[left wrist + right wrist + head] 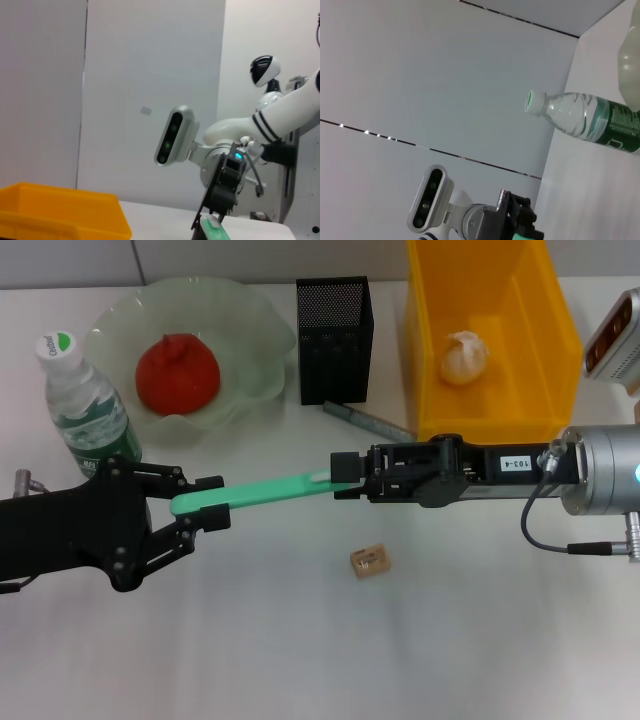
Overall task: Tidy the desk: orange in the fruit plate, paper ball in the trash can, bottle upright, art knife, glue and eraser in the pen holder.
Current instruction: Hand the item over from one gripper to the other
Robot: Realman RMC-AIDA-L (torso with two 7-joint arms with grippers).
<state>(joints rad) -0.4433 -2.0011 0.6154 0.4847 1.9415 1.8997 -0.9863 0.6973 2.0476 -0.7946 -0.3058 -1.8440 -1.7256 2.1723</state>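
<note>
A long flat green art knife (265, 490) with a white slider hangs level above the table between both grippers. My right gripper (345, 480) is part open around its right end. My left gripper (222, 502) is closed on the knife's left end. The orange (177, 372) lies in the fruit plate (250, 320). The bottle (85, 405) stands upright beside the plate. The paper ball (464, 357) is inside the trash can (540, 390). The eraser (369, 561) lies on the table below the right gripper. The pen holder (334, 340) stands between plate and can.
A thin grey metal strip (368, 421) lies on the table between the pen holder and the trash can. The left wrist view shows the trash can (60, 212) and the knife's end (215, 231). The right wrist view shows the bottle (585, 117).
</note>
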